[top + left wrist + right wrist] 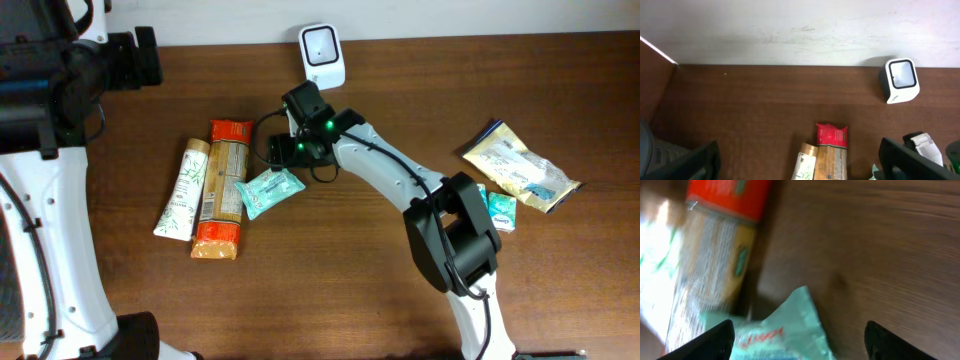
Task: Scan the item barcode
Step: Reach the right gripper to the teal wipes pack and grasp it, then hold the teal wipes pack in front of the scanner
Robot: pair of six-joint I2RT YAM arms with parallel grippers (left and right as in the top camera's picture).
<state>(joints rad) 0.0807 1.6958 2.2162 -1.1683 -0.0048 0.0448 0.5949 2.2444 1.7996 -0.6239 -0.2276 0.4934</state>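
Teal packet [268,190] lies flat on the table [330,290] at the right end of a row. Its left edge is against the cracker pack [222,190], with the tube [183,190] further left. The scanner [323,55] stands on the far side, near the wall.

Your right gripper [801,342] hangs low over the packet's far end. Its 2 fingers [715,342] are spread wide to either side of it and pinch nothing. Your left gripper [797,167] is parked far left, fully spread and empty.

My reading is that this is the pick-up stage of a scan cycle. The packet sits lined up with 2 other items on the left, while a gold packet [520,165] and a small teal sachet [498,210] wait well apart on the right. The same pose could also be the end of a put-down, so check before you commit.

If it is a put-down, lift straight up so the fingers clear the wrapper. Then swing right, take the gold packet by an edge, and turn its printed code toward the scanner window.

The packet looks like a soft, flat sachet in mint green with a crimped end. The wrist view shows red script lettering and some white and blue print. No barcode shows on the upward face, so it may be underneath.
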